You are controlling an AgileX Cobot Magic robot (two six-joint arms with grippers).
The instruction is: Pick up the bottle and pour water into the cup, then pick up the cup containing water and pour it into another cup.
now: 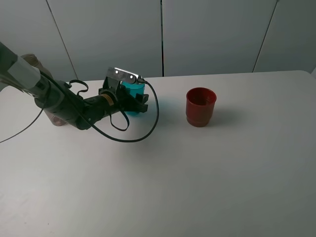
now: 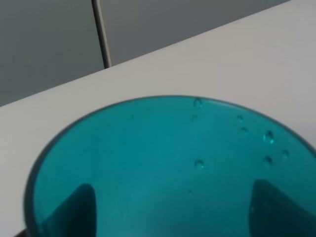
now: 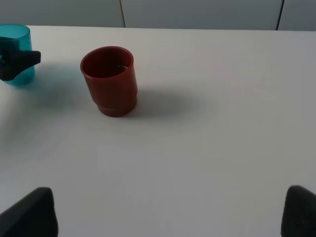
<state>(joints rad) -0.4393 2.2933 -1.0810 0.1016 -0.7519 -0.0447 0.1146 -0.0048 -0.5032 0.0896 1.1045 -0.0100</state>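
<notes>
Teal cup [image 2: 168, 168] fills the left wrist view, droplets on its inner wall, dark fingers [image 2: 74, 210] showing through both sides. Left gripper [image 1: 132, 101] is clamped around the cup, which stands upright on the table [image 1: 197, 177], mouth up, long axis vertical. Red cup [image 1: 200, 106] stands upright too, well off to the gripper's far side. Behind the left arm, the bottle [image 1: 54, 116] is mostly hidden. Right gripper [image 3: 170, 212] has its fingers spread wide over bare table, holding nothing.
</notes>
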